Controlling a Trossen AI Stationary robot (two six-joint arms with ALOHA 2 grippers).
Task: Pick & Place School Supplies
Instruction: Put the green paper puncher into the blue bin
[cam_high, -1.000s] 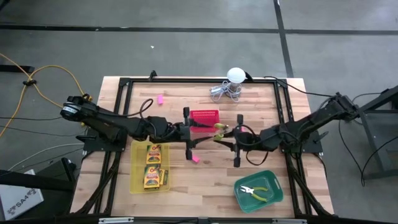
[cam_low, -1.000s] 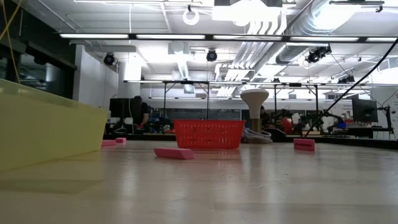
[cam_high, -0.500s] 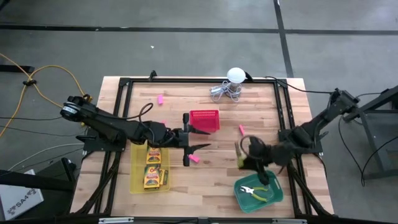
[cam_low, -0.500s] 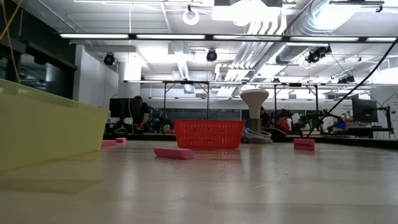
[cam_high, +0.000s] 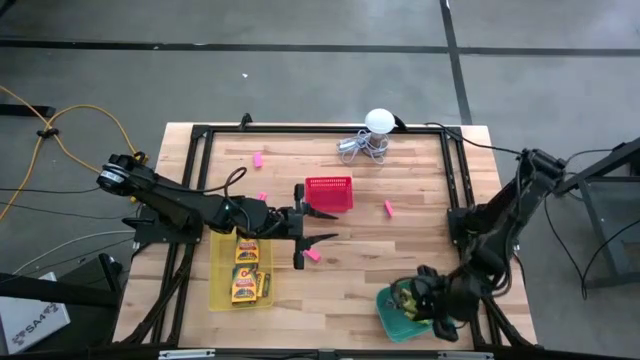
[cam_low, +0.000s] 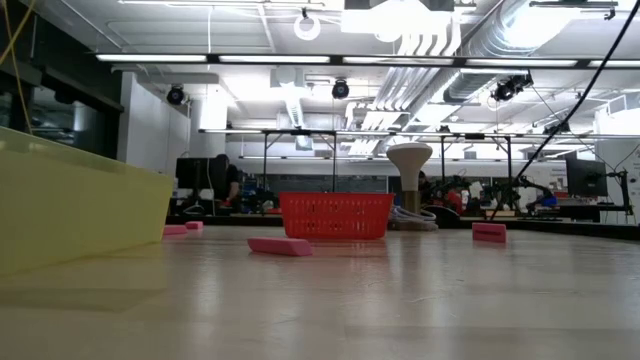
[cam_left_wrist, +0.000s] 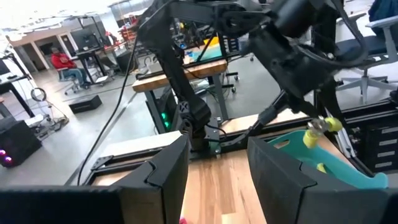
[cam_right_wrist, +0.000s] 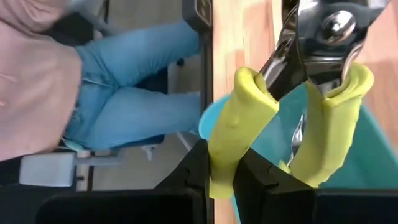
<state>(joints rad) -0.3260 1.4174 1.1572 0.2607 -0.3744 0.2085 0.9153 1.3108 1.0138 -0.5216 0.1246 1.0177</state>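
Observation:
My right gripper (cam_high: 412, 298) hangs over the green tray (cam_high: 392, 318) at the table's near right corner, shut on small pliers with yellow-green handles (cam_right_wrist: 298, 93). My left gripper (cam_high: 326, 225) stands open and level above mid-table, with nothing between its fingers; it is beside the red basket (cam_high: 330, 192) and above a pink eraser (cam_high: 312, 255) that lies flat on the wood. Crayon boxes (cam_high: 246, 266) lie in the yellow tray (cam_high: 219, 285). More pink erasers (cam_high: 388, 208) (cam_high: 257, 159) lie flat on the table. My right gripper pinches one yellow-green handle (cam_right_wrist: 231, 146) of the pliers between its two fingers (cam_right_wrist: 198, 171). The other handle (cam_right_wrist: 333, 124) stands free beside them. The metal head (cam_right_wrist: 323, 31) points away from the gripper. The fingers slant downward, and the pliers hang clear above the green tray.
A white ball with coiled wire (cam_high: 372, 135) stands at the far edge. A black frame (cam_high: 455, 180) runs round the table. A person in jeans (cam_right_wrist: 124, 93) sits just past the near right corner. In the low view, the basket (cam_low: 335, 215) and an eraser (cam_low: 280, 246) are seen.
My right gripper has swung from mid-table toward the near right corner with the pliers. It has tipped downward and rolled, and now hangs over the green tray. The pliers have stayed in its hold, clear of the table.

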